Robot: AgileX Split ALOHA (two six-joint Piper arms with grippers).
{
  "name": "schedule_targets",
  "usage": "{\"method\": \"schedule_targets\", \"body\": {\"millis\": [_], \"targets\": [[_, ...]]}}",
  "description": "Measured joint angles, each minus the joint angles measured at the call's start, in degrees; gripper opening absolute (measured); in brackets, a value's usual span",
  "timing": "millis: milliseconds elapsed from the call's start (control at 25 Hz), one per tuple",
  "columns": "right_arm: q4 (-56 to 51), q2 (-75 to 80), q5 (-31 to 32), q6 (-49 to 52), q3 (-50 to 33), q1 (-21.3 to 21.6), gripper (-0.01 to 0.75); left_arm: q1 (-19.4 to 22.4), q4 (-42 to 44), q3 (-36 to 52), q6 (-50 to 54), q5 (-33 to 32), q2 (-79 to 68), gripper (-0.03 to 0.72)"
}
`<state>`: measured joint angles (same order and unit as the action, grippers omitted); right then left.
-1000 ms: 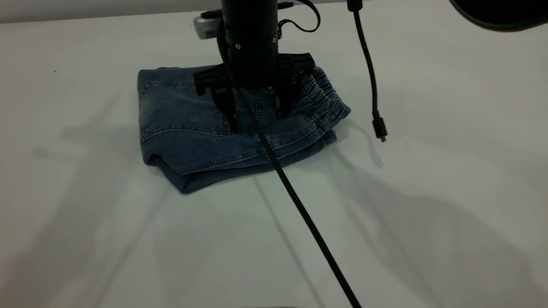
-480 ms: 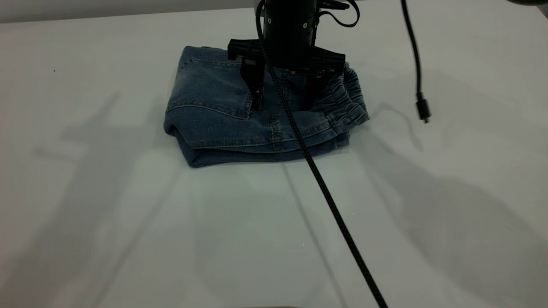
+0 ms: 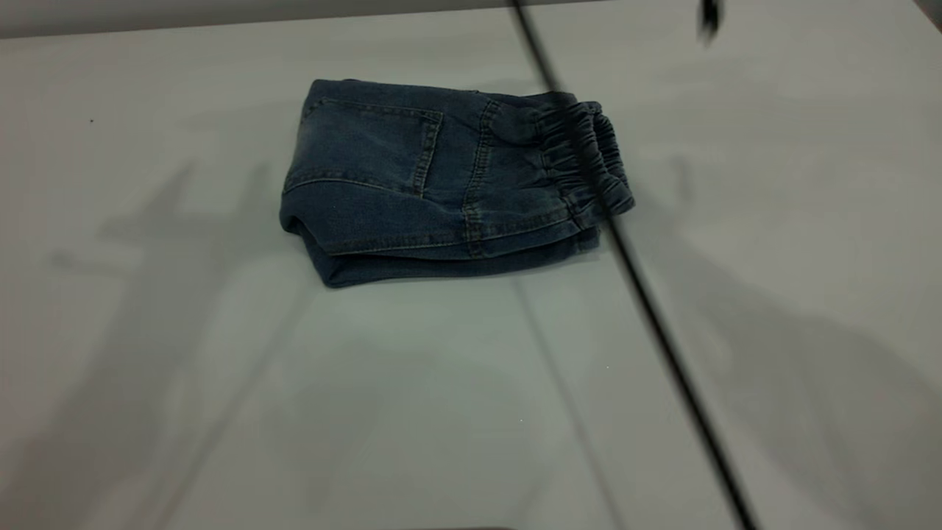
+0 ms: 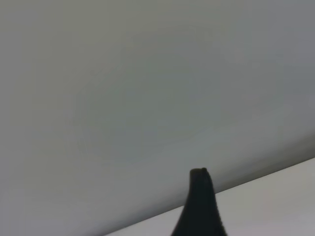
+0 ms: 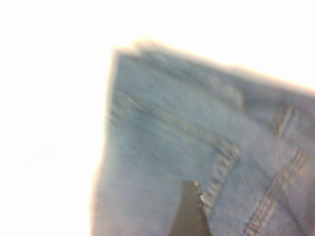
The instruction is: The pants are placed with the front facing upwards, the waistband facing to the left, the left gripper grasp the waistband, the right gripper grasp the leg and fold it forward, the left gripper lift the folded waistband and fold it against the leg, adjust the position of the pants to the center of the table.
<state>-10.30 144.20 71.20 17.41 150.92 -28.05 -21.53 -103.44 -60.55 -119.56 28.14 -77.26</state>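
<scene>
The folded pants (image 3: pixel 449 184) lie on the bench (image 3: pixel 221 405), toward its far side. Their waistband (image 3: pixel 585 158) is at the right end, the fold at the left, the rear pocket (image 3: pixel 372 147) on top. A cable (image 3: pixel 647 294) crosses in front of the waistband, running from far edge to near right.

— What are the pants (image 3: pixel 441 188) made of?
— Blue denim cloth, matt and slightly coarse, faded paler on the rear pocket (image 3: pixel 368 147), with tan thread along the seams. At the pants' right end the waistband (image 3: pixel 585 158) is the same denim, gathered into crinkled ridges.
— And beneath the pants?
— The table (image 3: pixel 221 383), a smooth white top with a faint sheen.
— The dark line crossing the waistband?
— A black cable (image 3: pixel 662 331), possibly braided; it is blurred.
</scene>
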Motion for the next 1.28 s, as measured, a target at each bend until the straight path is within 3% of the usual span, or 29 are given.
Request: {"method": "schedule_targets", "body": {"millis": [400,760,920,1280], "targets": [[-2.7,-20.0,1.5,-12.7,1.1,0.0,0.500,0.0,0.0,0.0,-1.4,5.0,10.6,0.498],[-4.3,-37.5,1.9,-18.5,-0.8,0.0,0.500,0.0,0.0,0.0,-1.4,15.1,25.2,0.426],[-4.0,-47.7,1.9,-20.9,-11.7,0.0,0.500,0.0,0.0,0.0,-1.4,19.7,30.0,0.414],[0.4,-71.9,1.9,-22.8,-53.0,0.0,0.500,0.0,0.0,0.0,-1.4,27.3,34.1,0.412]]}}
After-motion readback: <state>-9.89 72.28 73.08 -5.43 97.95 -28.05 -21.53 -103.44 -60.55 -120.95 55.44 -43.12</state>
